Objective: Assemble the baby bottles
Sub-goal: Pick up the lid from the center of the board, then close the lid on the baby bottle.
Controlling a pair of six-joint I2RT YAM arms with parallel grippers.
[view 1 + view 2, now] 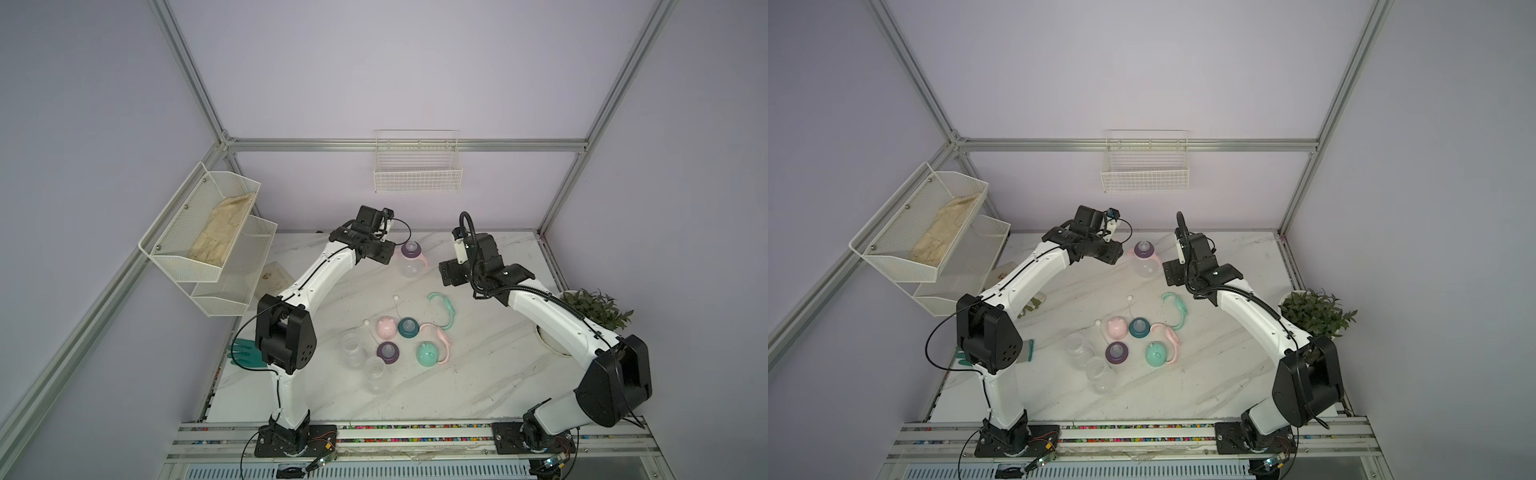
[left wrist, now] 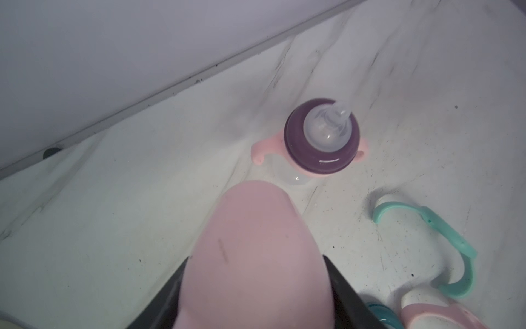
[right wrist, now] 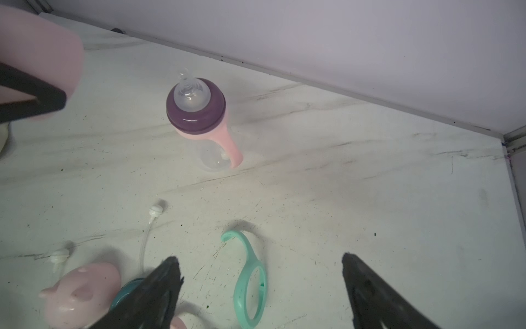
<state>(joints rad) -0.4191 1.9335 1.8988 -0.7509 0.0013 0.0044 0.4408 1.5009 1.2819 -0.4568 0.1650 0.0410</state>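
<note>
The assembled bottle (image 1: 411,259) stands upright at the far middle of the marble table (image 1: 478,374), with a purple collar and clear nipple on top and pink handles at its sides. The left claw (image 2: 299,257) hangs just left of it without touching. The right claw (image 3: 259,257) is to its right and a little nearer, well clear of it.

In both top views the left claw's body covers its fingers, so its load cannot be seen there. The left wrist view shows a held pink cap (image 2: 256,228) clamped between the two black fingers, its rounded end toward the bottle. The right wrist view shows the right claw's jaws spread wide with nothing between them. It also shows the mint handle ring (image 3: 252,279) lying flat on the table close by, and a small white piece inside the bottle's clear body.

The held pink cap is blurred and cut off by the frame edge, and its ears cannot be made out. Nearer lie a loose pink cap (image 1: 385,327), a mint cap (image 1: 428,353), a teal collar (image 1: 409,327) and a second purple collar (image 1: 388,352). Two clear bottle bodies (image 1: 353,349) are faint against the marble. A green glove (image 1: 245,353) is half hidden behind the left arm.
</note>
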